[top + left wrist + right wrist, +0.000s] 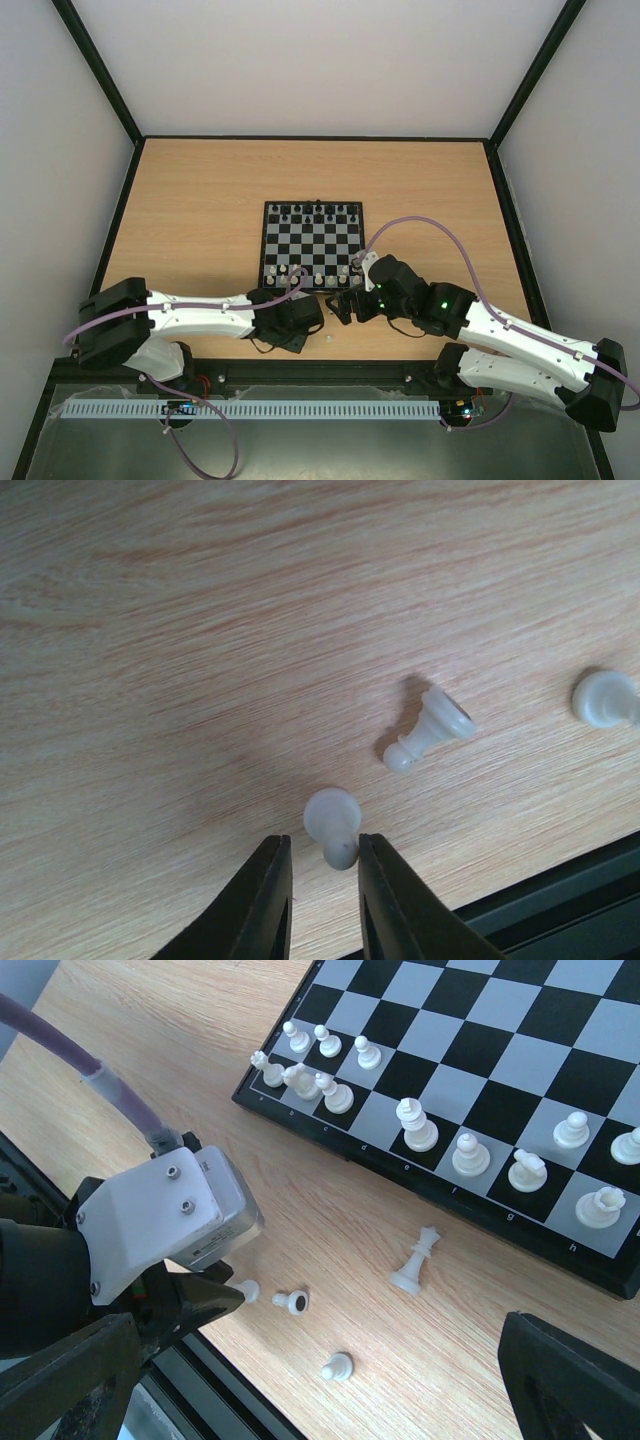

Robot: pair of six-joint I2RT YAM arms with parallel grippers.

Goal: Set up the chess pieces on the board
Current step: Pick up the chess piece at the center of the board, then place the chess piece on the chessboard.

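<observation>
The left gripper (322, 840) sits low over the wooden table (200, 200), its jaws narrow and straddling an upright white pawn (332, 818) at the lower centre of the left wrist view. A sliver of wood shows between the pawn and the left-hand finger, so it is not clamped. A 2nd pawn (430, 730) lies on its side up and to the right, and a 3rd (605, 698) is cut off by the right edge. The dark table rail (560, 900) crosses the lower right corner.

The right gripper (345, 303) hangs near the board's near edge, jaws spread wide, with only its dark fingers (570, 1375) showing, cropped in the bottom corners of its wrist view.

The board (310, 240) lies mid-table. About 12 white chess pieces (415, 1125) stand in its near rows and black pieces (315, 212) in the far row. A taller white piece (417, 1260) lies toppled on the wood just below the board. A purple cable (120, 1100) runs down the upper left. From above, the left fingers are hidden under the wrist.
</observation>
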